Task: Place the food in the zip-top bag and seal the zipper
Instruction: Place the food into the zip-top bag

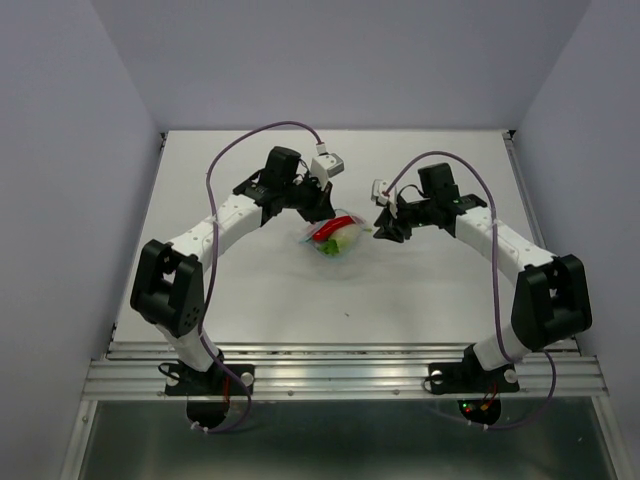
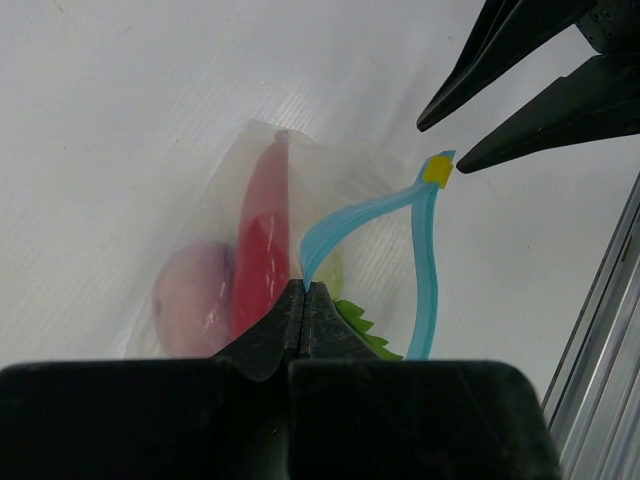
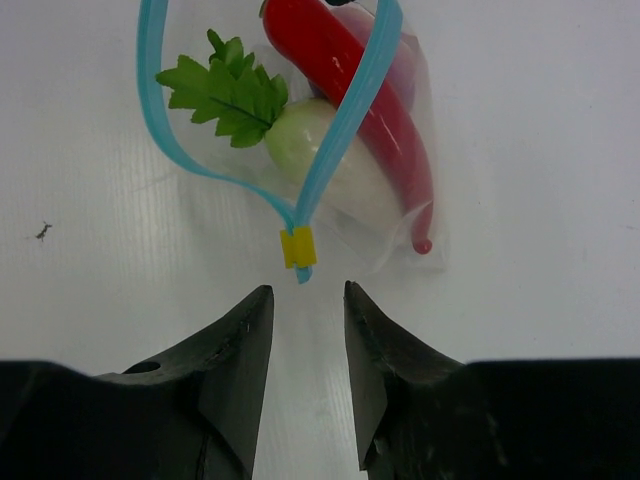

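White tabletop (image 1: 250, 290) boxed in by pale lavender walls (image 1: 60, 150), with the left arm (image 1: 215, 235) and right arm (image 1: 500, 240), both white and black, reaching from the near edge toward the middle. Between them, a little far of centre: small clear crinkly plastic zip-top bag (image 1: 337, 240), held up off the table.

Inside it, all three toy vegetables: slim red chili (image 3: 310, 45), white egg-shaped vegetable (image 3: 295, 150) with a green leafy stem (image 3: 225, 95), and round purplish-pink ball (image 2: 190, 295), packed side by side. Green leaf lying in the open mouth. Bag mouth gaping, the thin light-blue zipper strip (image 3: 340, 135) split into two bands bowed apart in a loop and joined again at a small yellow tab (image 3: 298, 247) on the right end.

Left gripper (image 2: 305, 292) at the far-left end of the bag, jaws pressed fully together on the far blue band only. Right gripper (image 3: 307, 300) just right of the bag, fingers parted with nothing between them, tips aimed at the yellow tab and just short of it, not touching.

Tiny dark speck (image 3: 43, 232) on the bare table near of the bag. Ribbed aluminium rail (image 1: 340, 372) along the near edge by the arm bases.
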`<action>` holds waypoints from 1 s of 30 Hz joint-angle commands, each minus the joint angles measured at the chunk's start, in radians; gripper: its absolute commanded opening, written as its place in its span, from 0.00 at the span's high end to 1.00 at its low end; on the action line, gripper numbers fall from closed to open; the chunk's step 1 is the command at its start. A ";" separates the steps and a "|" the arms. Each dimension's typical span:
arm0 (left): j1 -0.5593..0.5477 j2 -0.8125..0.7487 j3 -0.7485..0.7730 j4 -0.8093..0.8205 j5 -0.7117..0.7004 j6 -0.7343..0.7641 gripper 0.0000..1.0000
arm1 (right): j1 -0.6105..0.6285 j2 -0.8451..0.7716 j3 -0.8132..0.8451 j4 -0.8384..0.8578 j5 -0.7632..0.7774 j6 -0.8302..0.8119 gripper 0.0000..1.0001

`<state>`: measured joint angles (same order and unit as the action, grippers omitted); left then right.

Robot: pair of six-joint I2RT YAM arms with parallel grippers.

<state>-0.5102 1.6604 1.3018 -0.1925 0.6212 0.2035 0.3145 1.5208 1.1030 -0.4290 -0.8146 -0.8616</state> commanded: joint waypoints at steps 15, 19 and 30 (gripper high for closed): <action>-0.021 -0.037 0.030 0.013 0.195 -0.010 1.00 | -0.005 -0.008 0.011 0.001 -0.024 -0.025 0.43; -0.021 -0.036 0.036 0.005 0.198 -0.018 1.00 | -0.014 -0.046 -0.026 0.022 -0.006 -0.027 0.36; -0.014 -0.057 0.044 0.008 0.207 -0.015 1.00 | -0.023 -0.102 -0.081 0.048 0.008 0.091 0.00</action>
<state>-0.5282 1.6596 1.3022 -0.1925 0.7834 0.1932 0.3035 1.4593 1.0294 -0.4347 -0.8101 -0.8249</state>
